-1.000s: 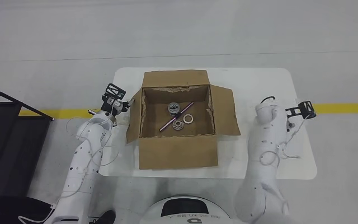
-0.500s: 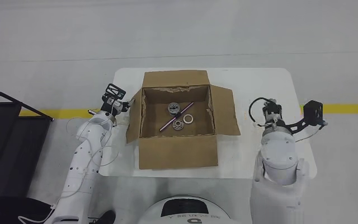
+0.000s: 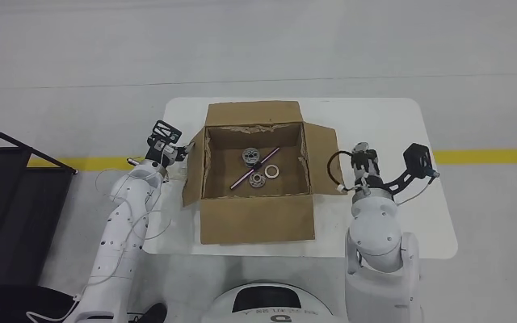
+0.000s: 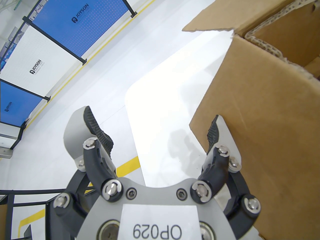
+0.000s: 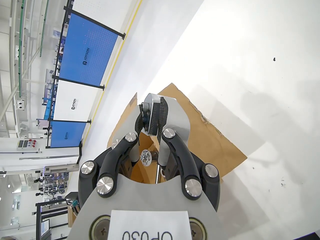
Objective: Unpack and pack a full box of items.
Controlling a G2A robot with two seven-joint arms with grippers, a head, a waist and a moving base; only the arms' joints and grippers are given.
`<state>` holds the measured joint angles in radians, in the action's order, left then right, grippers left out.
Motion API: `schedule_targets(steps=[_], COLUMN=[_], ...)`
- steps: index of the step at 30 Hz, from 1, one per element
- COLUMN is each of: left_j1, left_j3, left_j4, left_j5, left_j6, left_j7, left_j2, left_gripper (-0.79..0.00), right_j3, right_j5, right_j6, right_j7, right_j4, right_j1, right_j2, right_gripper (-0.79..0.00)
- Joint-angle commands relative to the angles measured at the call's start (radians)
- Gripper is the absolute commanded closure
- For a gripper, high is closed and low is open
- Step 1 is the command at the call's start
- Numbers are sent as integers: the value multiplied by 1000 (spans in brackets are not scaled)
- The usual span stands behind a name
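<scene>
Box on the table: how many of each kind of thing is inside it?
Grey round metal parts: 2
Pale ring: 1
Pink rod: 1
Total: 4

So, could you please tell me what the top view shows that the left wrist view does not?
Top view: in the box, a pink rod, two gears and a ring. Left wrist view: the left gripper's ribbed pads, open beside a flap's edge, and blue panels behind. Both: the box, the table, the left gripper and the yellow floor line.
</scene>
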<state>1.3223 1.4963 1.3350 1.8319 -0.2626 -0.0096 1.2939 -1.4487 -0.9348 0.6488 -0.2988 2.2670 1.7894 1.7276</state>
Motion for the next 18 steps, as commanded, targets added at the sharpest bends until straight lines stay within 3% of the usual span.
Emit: schedule_targets(steps=[1,9,14,18], left_j1=[0,0,0,0], left_j3=[0,0,0,0], left_j4=[0,0,0,0], left_j5=[0,0,0,0], left_j6=[0,0,0,0], left_j7=[0,0,0,0], left_j2=[0,0,0,0], left_gripper=[-785,-785,-785,-785], right_j3=[3,232,376,400], right_j5=[-2,-372,-596,-585], right_j6=[-32,-310,-350,-349], right_j7=[-10,-224,-425,-562], right_j4=[-31,-93,-278,-473], right_j1=[-9,-137,-296,-435], right_j2=[-3,-39,-40,-28], right_gripper=[0,0,0,0])
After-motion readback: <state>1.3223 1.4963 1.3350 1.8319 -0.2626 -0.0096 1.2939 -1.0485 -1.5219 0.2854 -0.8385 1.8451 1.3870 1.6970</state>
